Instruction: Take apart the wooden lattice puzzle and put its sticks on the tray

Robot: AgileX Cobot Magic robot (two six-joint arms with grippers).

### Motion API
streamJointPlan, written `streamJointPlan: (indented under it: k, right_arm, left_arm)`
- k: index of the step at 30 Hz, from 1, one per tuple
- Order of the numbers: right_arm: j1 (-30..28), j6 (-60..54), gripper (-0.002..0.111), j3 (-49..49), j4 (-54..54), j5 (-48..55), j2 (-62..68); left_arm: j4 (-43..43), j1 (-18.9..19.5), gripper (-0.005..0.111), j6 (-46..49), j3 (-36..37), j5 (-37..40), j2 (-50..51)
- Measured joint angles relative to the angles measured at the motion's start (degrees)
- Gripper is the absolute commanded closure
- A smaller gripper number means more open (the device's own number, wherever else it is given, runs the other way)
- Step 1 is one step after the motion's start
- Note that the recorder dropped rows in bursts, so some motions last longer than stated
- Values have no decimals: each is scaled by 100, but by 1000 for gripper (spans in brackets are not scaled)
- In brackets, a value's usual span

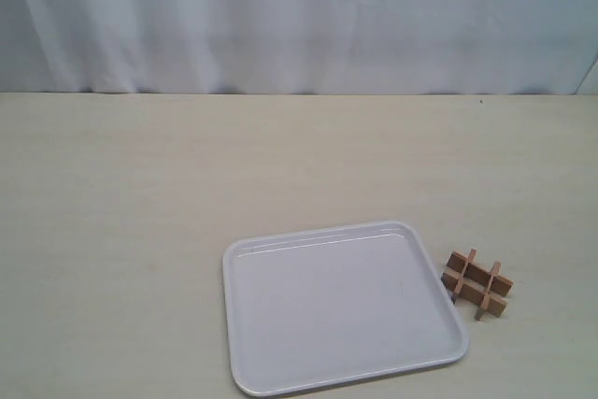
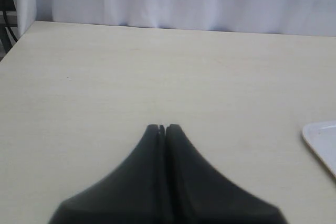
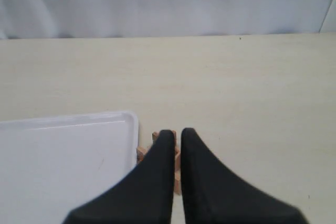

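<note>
The wooden lattice puzzle lies assembled on the table, its sticks crossed two by two, just right of the tray. The white tray holds nothing. Neither gripper shows in the exterior view. In the right wrist view my right gripper hangs above the table with only a thin slit between its fingers and nothing held. The puzzle peeks out behind those fingers, beside the tray's corner. My left gripper is shut and empty over bare table, with a tray corner at the view's edge.
The pale wooden table ends at a white curtain along the back. Dark cables show past the table's far corner in the left wrist view.
</note>
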Motion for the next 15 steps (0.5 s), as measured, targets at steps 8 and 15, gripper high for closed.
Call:
streamJointPlan:
  k: [8, 15]
  right_arm:
    - [0, 0, 104, 0, 0, -1985, 0]
    - [0, 487, 104, 0, 87, -3604, 0]
  left_arm:
    - [0, 0, 107, 0, 0, 0, 0]
    - [0, 0, 107, 0, 0, 0, 0]
